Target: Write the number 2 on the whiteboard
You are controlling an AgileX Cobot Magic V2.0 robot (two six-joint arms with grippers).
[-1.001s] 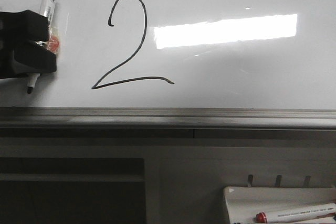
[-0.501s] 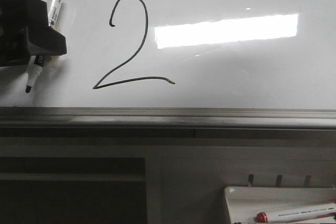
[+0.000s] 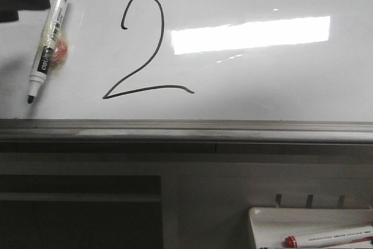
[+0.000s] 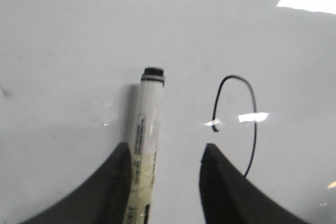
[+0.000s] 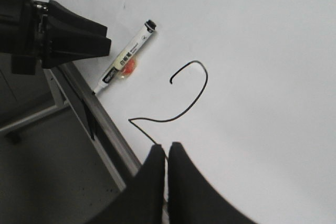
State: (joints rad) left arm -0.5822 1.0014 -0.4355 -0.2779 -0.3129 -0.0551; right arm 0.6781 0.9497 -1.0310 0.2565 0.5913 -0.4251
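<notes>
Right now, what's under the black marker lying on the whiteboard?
Bare whiteboard surface, left of the number 2. An orange-red blob shows beside the black marker barrel; whether it continues beneath is hidden. The left gripper is open.

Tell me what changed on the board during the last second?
The left black tool let go of the white black-tipped marker and pulled away toward the upper left; its fingers are now open. The marker lies on the glossy white whiteboard. The thin black number 2 stayed as it was.

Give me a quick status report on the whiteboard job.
Left gripper open, marker lying free on whiteboard. Right gripper shut, empty. Number 2 drawn. Nothing in the way.
</notes>
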